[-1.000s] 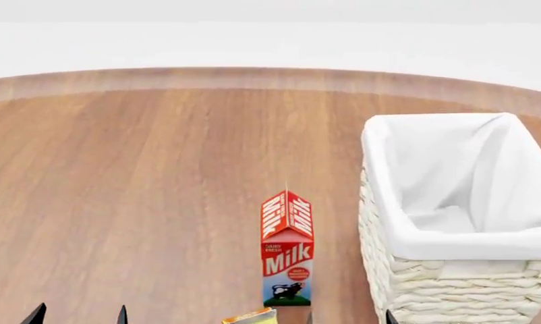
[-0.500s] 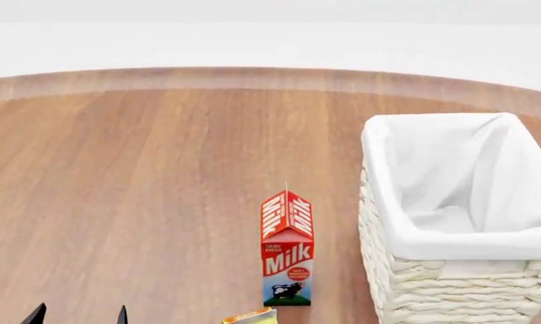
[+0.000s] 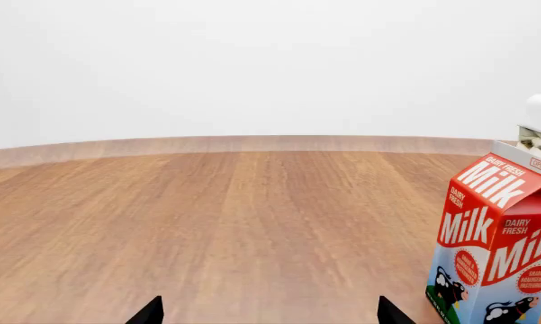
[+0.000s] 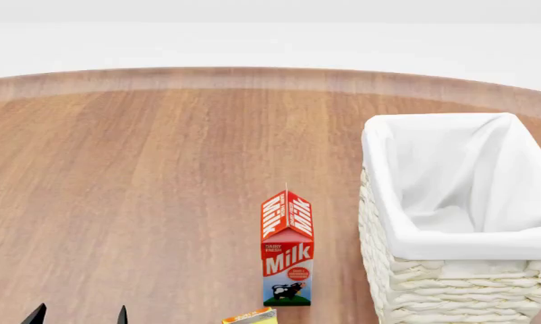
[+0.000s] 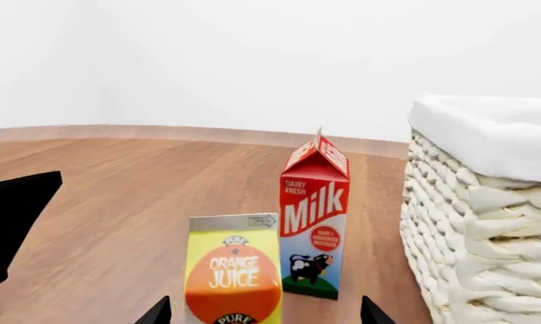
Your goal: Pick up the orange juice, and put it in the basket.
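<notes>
One orange juice [image 5: 233,270] carton seen upright on wooden table [image 4: 144,189], at near edge of head view, only top corner shown there. Milk carton [image 4: 287,250] placed just behind it, slightly right, apart. Basket [image 4: 450,223] set right of milk, empty liner visible. Right gripper [image 5: 263,312] spread wide, tips framing juice, nothing gripped. Left gripper [image 3: 263,314] spread too, low at near left, well apart from cartons.

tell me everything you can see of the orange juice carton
The orange juice is a yellow carton with a pale flat top edge, an orange disc lettered "ORANGE JUICE" and "PURE" below. It stands upright on the wooden table, nearer the camera than the milk carton, ungripped. The head view shows only its top corner.
</notes>
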You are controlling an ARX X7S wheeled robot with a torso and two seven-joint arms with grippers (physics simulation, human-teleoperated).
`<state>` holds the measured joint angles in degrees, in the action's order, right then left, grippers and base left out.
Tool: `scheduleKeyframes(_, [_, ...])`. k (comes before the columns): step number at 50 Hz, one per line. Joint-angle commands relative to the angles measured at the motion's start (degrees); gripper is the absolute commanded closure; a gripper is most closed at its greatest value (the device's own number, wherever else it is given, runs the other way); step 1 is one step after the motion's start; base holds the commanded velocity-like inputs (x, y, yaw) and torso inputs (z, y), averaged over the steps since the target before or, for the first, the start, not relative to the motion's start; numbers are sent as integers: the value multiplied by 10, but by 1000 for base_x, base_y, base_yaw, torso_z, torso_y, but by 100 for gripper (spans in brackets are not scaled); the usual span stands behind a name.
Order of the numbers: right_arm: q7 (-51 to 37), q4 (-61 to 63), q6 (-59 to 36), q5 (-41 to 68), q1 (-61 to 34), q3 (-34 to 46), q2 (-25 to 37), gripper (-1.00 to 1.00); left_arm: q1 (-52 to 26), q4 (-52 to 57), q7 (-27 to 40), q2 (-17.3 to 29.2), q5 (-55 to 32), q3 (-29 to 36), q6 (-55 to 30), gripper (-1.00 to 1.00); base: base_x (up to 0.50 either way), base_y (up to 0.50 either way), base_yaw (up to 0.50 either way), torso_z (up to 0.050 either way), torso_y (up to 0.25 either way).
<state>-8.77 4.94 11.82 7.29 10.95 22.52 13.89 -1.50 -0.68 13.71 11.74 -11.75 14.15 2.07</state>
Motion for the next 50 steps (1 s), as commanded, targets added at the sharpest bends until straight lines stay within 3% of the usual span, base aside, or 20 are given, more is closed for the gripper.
scheduleKeyframes(1, [6,-51,25,2,-16,12,-14,-100,-1,0,3,2,-2,3,1,-100,0,0,0,0,0])
scheduleKeyframes(50, [3,-197,67,8,-95,36,-54,-100,-3,-1,13,11,-11,14,4,-100,0,0,0,0,0])
